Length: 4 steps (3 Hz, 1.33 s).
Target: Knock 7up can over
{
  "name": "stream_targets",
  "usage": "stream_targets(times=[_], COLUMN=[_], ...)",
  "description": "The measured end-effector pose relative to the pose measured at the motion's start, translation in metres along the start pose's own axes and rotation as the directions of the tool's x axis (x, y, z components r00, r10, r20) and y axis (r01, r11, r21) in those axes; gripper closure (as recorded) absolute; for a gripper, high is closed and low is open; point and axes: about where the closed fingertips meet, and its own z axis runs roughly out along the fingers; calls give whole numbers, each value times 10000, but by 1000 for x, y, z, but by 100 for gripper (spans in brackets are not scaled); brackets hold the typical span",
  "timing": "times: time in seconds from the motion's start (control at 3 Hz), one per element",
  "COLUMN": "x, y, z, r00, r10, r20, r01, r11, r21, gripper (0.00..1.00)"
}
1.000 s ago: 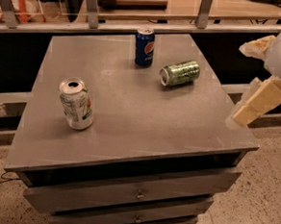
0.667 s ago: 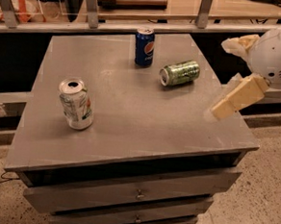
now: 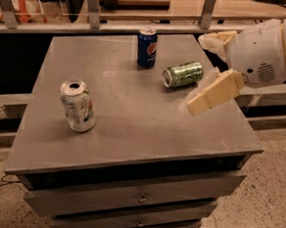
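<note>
Gripper (image 3: 195, 74) hangs over the right side of the table (image 3: 132, 130), jaws apart and empty; 7up can (image 3: 78, 106) stands upright well off to their left in view, slightly nearer the camera, long axis vertical.

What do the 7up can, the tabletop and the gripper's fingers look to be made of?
7up can: thin metal, likely aluminium; printed white body with a shiny silver top. Tabletop: matte grey, scuffed, possibly laminate or painted metal; unclear. Gripper, open over the table's right side: tan fingers, dull, probably plastic or rubber.
</note>
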Motion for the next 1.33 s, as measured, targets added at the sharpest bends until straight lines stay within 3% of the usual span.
stream_targets(times=[0.33, 0.67, 1.33], x=[1, -4, -26], y=[0, 7, 26], z=[0, 17, 103], r00=[10000, 9988, 9803], r10=[-21, 236, 481], r20=[-44, 422, 1917], r01=[21, -240, -438], r11=[10000, 9997, 9987], r21=[16, 99, -265], gripper=[0, 0, 0])
